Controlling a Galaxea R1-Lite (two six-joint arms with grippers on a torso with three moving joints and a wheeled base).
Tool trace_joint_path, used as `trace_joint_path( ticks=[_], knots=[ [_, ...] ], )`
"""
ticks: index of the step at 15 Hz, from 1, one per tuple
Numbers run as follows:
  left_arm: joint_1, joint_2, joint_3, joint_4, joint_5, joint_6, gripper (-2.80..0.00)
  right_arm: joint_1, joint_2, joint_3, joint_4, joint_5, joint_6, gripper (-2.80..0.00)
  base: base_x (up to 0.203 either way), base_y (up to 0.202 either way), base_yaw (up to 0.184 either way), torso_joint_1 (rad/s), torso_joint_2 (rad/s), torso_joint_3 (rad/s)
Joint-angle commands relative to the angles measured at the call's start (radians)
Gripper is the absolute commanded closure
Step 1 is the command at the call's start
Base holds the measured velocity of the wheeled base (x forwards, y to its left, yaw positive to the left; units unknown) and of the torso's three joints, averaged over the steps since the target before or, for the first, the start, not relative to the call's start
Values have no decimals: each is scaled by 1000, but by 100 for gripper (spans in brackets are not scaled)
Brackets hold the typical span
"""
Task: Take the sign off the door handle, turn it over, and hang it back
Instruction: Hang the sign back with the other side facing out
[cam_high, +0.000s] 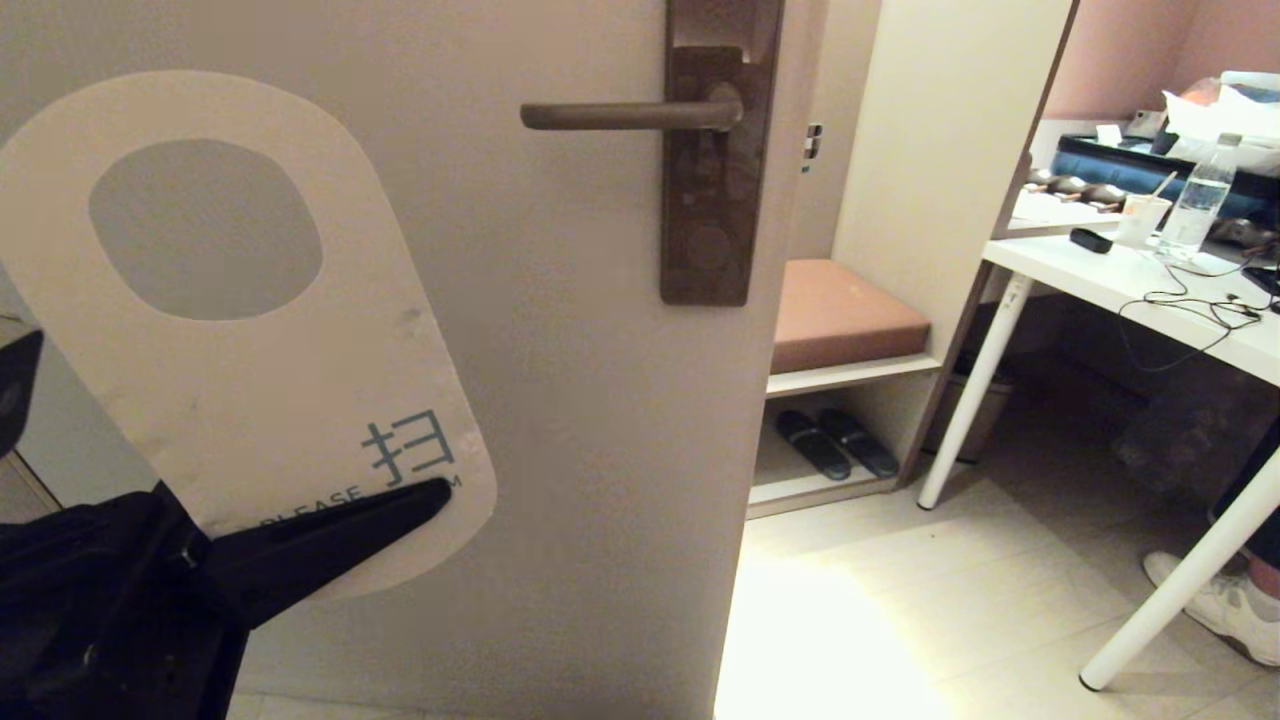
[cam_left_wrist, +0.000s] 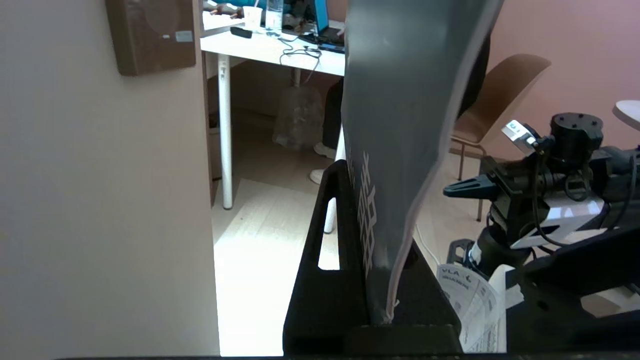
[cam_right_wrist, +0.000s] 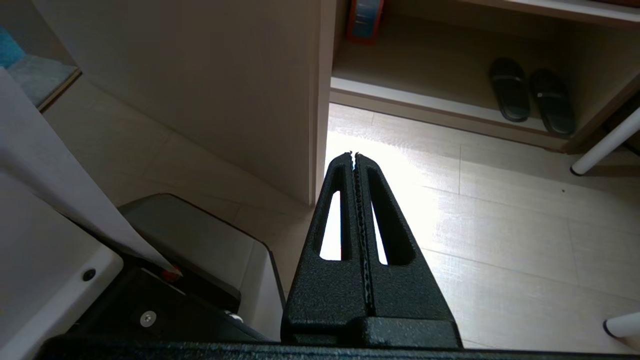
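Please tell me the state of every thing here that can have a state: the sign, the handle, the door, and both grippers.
sign: off the handle, held up, pale side facing the head camera.
door handle: level, bare.
door: open.
left gripper: shut on the sign's lower end.
right gripper: shut, empty, well above the floor.

The door handle sits on the door. The sign is held clear of the handle, to its left and lower, before the door. Right of the handle, behind the door, slippers lie on a low shelf.
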Motion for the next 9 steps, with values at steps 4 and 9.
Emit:
trace_joint_path(
  ticks=[4, 9],
  knots=[
    [3, 7, -1, -6, -1, -7, 0, 0, -7, 0, 0, 0, 0, 0, 0, 0, 0, 0, 0, 0],
    [1, 12, 1, -4, -1, -8, 0, -159, -8, 0, 0, 0, -1, 0, 0, 0, 0, 0, 0, 0]
  ],
)
